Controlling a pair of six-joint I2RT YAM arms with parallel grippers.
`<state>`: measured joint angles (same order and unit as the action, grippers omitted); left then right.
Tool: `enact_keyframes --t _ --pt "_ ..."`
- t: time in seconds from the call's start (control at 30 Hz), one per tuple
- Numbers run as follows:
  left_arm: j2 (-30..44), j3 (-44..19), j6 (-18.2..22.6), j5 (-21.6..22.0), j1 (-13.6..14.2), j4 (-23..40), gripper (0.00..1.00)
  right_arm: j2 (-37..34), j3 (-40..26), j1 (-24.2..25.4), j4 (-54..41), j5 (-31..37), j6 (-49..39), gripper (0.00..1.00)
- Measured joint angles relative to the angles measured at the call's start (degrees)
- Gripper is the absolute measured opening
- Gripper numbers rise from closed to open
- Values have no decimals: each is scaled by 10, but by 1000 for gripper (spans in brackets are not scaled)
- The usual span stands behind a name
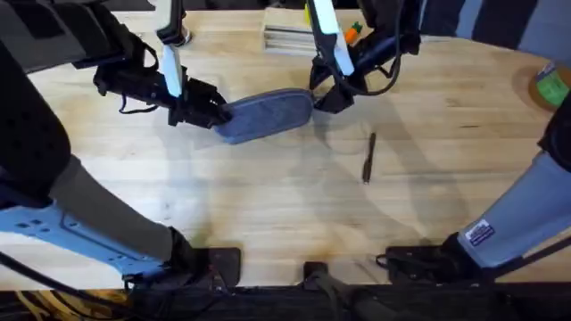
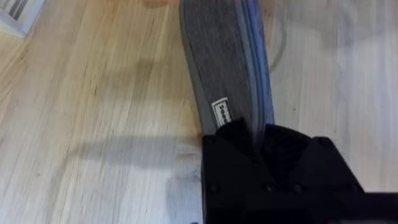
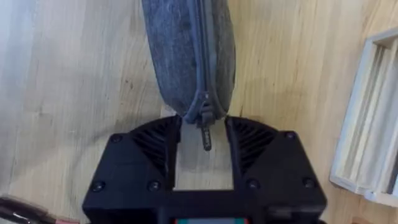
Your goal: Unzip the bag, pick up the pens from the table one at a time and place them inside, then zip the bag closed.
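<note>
Both arms reach forward across the bench. The left end effector [image 1: 217, 112] is clamped tight; the right end effector [image 1: 319, 96] has its fingers spread apart.

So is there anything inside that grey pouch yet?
Can't tell: the bag is zipped shut, its pull at the end by the right gripper, hiding the inside. One pen lies on the table.

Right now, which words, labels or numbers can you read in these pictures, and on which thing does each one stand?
No text is readable.
White tag on the bag, beside the left pincer: dark print, too blurred.
White sticker on the right arm's lower link: too small.
Green object at the table edge: label unreadable.
</note>
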<state>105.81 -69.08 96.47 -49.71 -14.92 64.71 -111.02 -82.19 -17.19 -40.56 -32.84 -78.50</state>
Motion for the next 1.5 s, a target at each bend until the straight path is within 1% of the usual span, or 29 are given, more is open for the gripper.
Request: enact_keyframes --t 0.07,0.13,0.2,0.23,0.3,0.73,0.83,1.0,1.07,1.1,1.3,1.5 --pt "0 0 0 0 0 0 42 0 0 0 0 0 0 385" --pt "0 0 0 0 0 0 42 0 0 0 0 0 0 289" --pt "0 0 0 0 0 0 42 0 0 0 -2 0 1 84" --pt "0 0 0 0 0 0 42 0 0 0 -3 0 1 47" --pt "0 0 0 0 0 0 42 0 0 0 -2 0 0 35" --pt "0 0 0 0 0 0 42 2 0 0 -2 0 0 33" --pt "0 0 0 0 -1 0 42 16 0 0 -2 2 0 33" --pt "0 0 0 0 -1 0 42 78 0 0 3 1 0 33" --pt "0 0 0 0 -1 0 42 96 0 -1 1 -7 1 32" --pt "0 0 0 0 -1 0 42 101 0 -3 -1 -21 3 33" --pt "0 0 0 0 -1 0 42 100 0 -9 0 -32 11 31" --pt "0 0 0 0 -1 0 42 100 0 -35 11 -39 14 33"
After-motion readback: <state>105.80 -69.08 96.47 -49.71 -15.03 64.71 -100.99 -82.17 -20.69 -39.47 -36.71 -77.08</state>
